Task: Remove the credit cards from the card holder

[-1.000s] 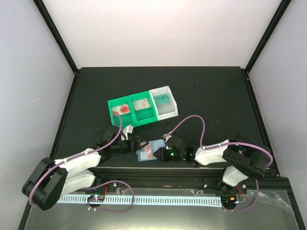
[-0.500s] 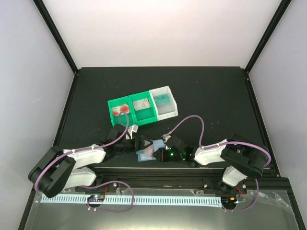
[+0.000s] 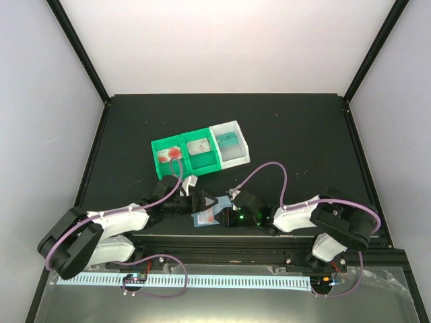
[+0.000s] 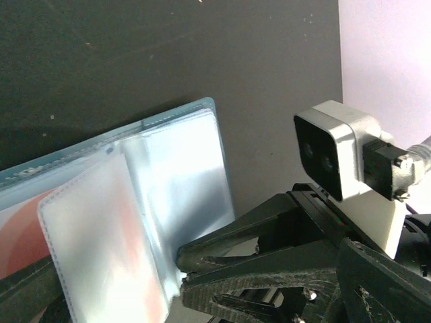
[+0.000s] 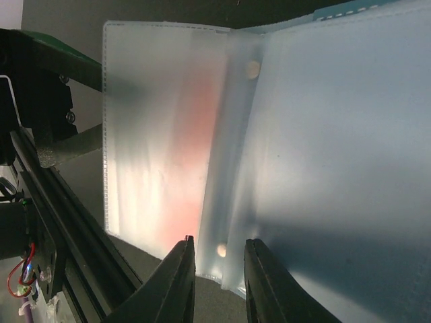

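The light-blue card holder [image 3: 207, 214] lies open near the table's front edge, between my two grippers. A whitish card with red marks [image 5: 185, 141] sits behind its raised clear pocket, which also shows in the left wrist view [image 4: 101, 242]. My right gripper [image 5: 219, 259] is slightly open at the card holder's edge by the fold, and its fingertips [image 4: 183, 264] are apart. My left gripper [image 3: 196, 201] is open at the holder's left side, with one finger [image 4: 23, 299] beside the pocket. A teal card [image 3: 227, 140] lies in the white bin.
Two joined green bins [image 3: 183, 160] and a white bin [image 3: 237, 156] stand behind the holder. The green bins hold a red-marked card [image 3: 170, 154] and a whitish card [image 3: 199, 146]. The table's front rail [image 3: 222, 237] runs just below the grippers.
My left gripper has moved right, up to the holder's left side. The holder's pocket flap now stands a little higher. My right gripper has stayed at the holder.
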Motion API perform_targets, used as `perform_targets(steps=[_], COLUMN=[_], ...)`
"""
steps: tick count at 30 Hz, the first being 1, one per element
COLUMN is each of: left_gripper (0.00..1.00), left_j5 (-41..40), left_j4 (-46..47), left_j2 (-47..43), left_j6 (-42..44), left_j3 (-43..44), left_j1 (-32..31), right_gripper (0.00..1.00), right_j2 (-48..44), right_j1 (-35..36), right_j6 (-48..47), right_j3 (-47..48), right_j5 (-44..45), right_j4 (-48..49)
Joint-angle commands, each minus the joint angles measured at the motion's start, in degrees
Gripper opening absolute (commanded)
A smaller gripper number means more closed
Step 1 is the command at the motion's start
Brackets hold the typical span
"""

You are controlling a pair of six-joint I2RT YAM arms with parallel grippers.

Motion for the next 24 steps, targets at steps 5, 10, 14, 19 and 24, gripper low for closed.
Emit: perform_targets(steps=[5,10,14,19,24], left_gripper=[0.98,0.98,0.98,0.98,0.98], left_j5=[1.3,1.6,1.3,1.2,1.2], left_j4=[4.4,5.7,5.7,6.2,7.4], left_j2=[-0.1,0.8,1.9,4.0,7.8], left_j6=[-2.4,-3.7,-3.7,-3.7,-3.8], left_j3=[2.9,4.1,6.2,8.1,9.4], left_j1=[-2.6,-4.6,-5.9,-7.3,-8.5], right_gripper=[0.26,0.28,0.29,0.29,0.30], right_j2=[-2.9,-6.2,-10.8,-16.9,-23.0], right_j1=[0.4,0.4,0.4,0.4,0.4], right_j6=[0.0,-0.9,-1.8,-2.1,-2.2], right_j3=[-2.3,-2.9,-3.9,-5.1,-6.5], right_j5=[2.7,4.3,6.8,10.0,11.9], right_j4=[-0.8,-3.9,-7.8,-11.7,-13.6])
